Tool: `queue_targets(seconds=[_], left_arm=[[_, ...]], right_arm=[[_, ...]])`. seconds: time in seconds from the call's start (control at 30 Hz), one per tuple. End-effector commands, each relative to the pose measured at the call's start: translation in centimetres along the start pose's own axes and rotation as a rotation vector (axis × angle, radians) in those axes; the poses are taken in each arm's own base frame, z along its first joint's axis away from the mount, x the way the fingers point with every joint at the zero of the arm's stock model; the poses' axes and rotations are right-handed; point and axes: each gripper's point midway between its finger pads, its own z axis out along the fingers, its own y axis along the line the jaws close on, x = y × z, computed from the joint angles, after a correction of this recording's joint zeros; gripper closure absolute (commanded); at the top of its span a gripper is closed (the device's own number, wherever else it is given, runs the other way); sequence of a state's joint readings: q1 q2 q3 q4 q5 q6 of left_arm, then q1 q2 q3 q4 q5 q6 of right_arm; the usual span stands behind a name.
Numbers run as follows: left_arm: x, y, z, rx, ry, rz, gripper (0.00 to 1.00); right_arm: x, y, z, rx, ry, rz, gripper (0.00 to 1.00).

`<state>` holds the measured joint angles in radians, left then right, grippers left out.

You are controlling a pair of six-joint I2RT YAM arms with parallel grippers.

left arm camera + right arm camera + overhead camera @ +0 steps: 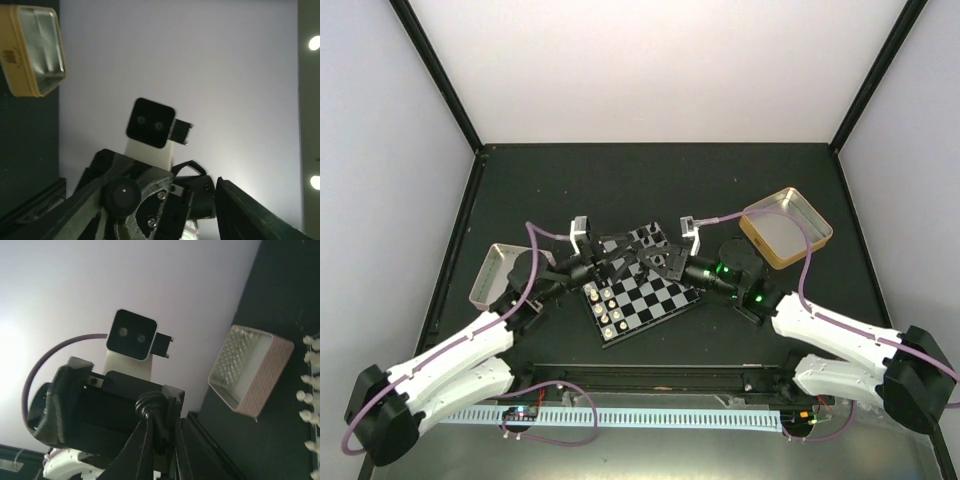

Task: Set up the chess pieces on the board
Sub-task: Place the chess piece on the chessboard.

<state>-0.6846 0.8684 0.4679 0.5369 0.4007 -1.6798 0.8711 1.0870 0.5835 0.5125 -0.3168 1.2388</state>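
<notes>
The board [655,298] lies at the table's middle, with a row of cream-white chess pieces [609,311] along its near-left edge. Those white chess pieces [309,385] also show at the right edge of the right wrist view. Both grippers meet tip to tip above the board's far half and hide it. My right gripper [160,416] is shut on a black chess piece [161,405], whose rounded head stands out above the fingers. My left gripper [170,220] faces it with its fingers [250,217] spread apart and nothing between them. From above, the left gripper [623,265] and the right gripper [662,262] nearly touch.
A gold tin [786,227] stands open at the back right, and also shows as the gold tin [34,50] in the left wrist view. A silver-pink tray [498,272] sits left of the board, seen as the tray [250,372] from the right wrist. A white cable duct [620,415] runs along the near edge.
</notes>
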Motion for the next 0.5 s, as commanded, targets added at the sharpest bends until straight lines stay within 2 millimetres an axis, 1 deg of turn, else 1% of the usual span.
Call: queue_targets(seconds=[0.0, 0.1, 0.13, 0.17, 0.2, 0.23, 0.3, 0.37, 0.47], left_arm=[[-2.4, 3.8, -2.6, -0.203, -0.168, 0.122, 0.33], [-4.6, 5.3, -5.4, -0.320, -0.313, 0.291, 0.22], [-5.1, 5.8, -6.6, -0.373, -0.351, 0.341, 0.21], [-5.6, 5.6, -7.5, -0.396, -0.385, 0.406, 0.20], [-6.0, 6.1, -8.5, -0.459, -0.404, 0.490, 0.19], [-6.5, 6.1, -9.5, -0.505, -0.429, 0.550, 0.18], [-7.0, 6.0, -11.0, -0.586, -0.448, 0.678, 0.16], [-7.2, 5.7, -12.3, -0.665, -0.446, 0.789, 0.15], [-7.3, 5.1, -13.4, -0.752, -0.417, 0.923, 0.14]], right_arm=[[-0.8, -2.6, -1.3, 0.222, 0.038, -0.147, 0.99], [0.1, -6.8, -2.9, 0.447, 0.157, -0.220, 0.99], [0.3, -8.3, -3.7, 0.517, 0.195, -0.234, 0.99], [0.6, -9.3, -4.3, 0.572, 0.233, -0.260, 0.99], [0.9, -10.6, -5.2, 0.636, 0.273, -0.284, 0.99], [1.1, -11.7, -6.1, 0.705, 0.310, -0.306, 0.99], [1.1, -13.3, -7.7, 0.829, 0.370, -0.353, 0.99], [1.4, -14.5, -9.2, 0.924, 0.435, -0.388, 0.99], [1.8, -15.6, -10.8, 1.016, 0.522, -0.406, 0.99]])
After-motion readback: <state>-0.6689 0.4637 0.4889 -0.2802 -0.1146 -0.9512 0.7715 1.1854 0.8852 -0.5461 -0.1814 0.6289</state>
